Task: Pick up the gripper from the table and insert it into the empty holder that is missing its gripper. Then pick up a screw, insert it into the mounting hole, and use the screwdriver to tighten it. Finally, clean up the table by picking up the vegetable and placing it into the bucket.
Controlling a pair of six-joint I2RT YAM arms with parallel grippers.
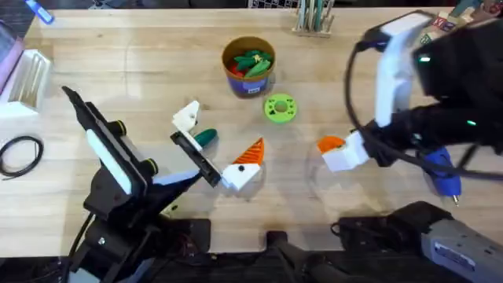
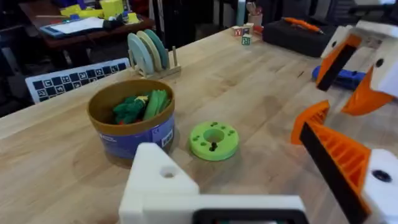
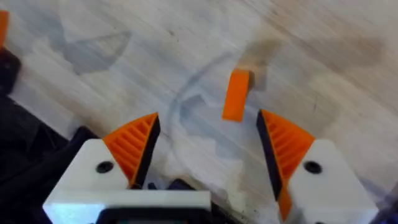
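- Right wrist view: the right gripper (image 3: 205, 158) hangs spread over the bare wood, and a small plain orange wedge lies on the table just beyond its fingertips.
- Left wrist view: the left gripper (image 2: 249, 180) is spread, one finger missing its orange pad and showing bare white, nothing between them.
- Beyond it stands the bucket (image 2: 130, 121), holding green toys; its blue label is too small to read.
- Overhead, the blue screwdriver (image 1: 442, 174) lies near the right arm.
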